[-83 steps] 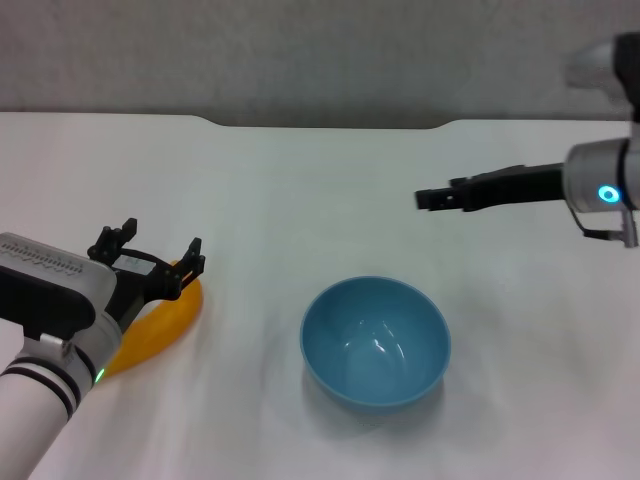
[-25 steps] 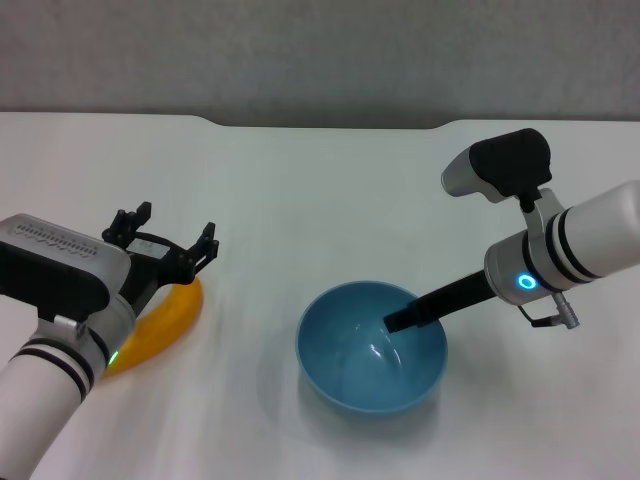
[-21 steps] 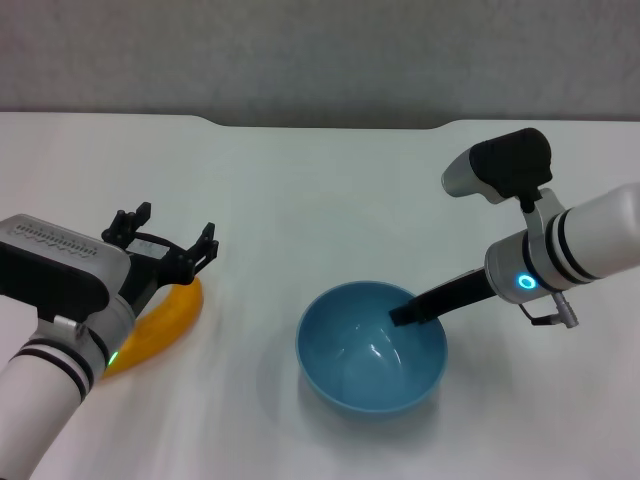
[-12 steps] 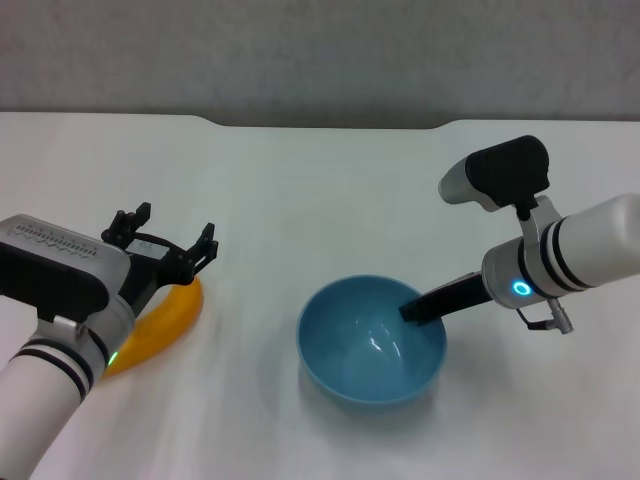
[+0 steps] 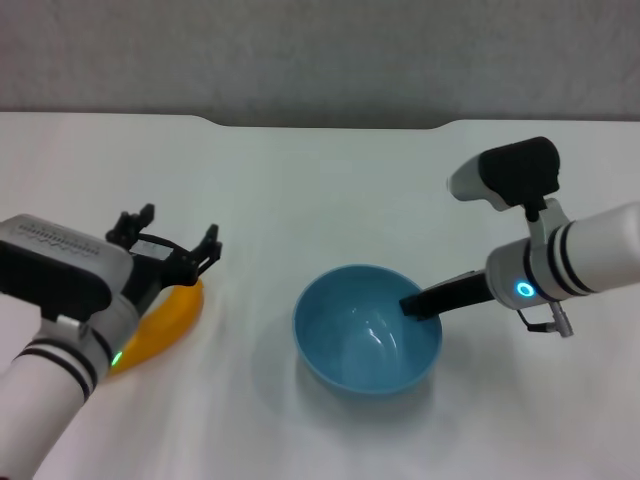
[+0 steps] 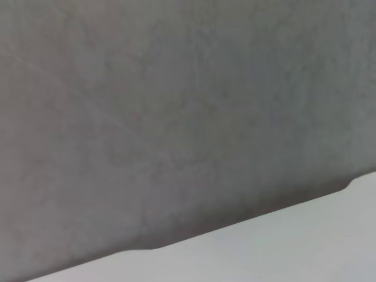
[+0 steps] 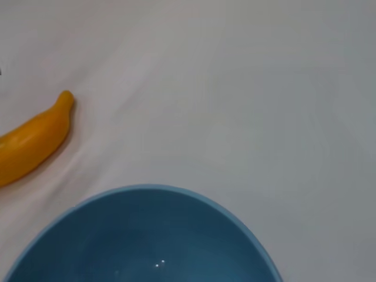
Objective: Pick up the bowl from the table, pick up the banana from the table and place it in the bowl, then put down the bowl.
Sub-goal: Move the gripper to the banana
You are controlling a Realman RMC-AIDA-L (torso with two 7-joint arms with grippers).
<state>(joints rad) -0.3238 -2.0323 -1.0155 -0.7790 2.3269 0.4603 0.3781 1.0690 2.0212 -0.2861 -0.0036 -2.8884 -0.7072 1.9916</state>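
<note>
Now holds the bowl point(image 5: 365, 335) on the worktop point(image 5: 300, 190), right tool point(image 5: 410, 305) clenched on its rim, left tool point(image 5: 175, 232) released over the banana point(image 5: 165, 325), ready for the pick.

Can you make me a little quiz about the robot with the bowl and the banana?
1. True or false: the banana is inside the bowl.
2. Which gripper is at the bowl's rim? A) left gripper B) right gripper
3. Fill in: the banana lies on the white ____.

Key: 1. False, it lies beside the bowl, under the left gripper. 2. B. 3. table.
</note>
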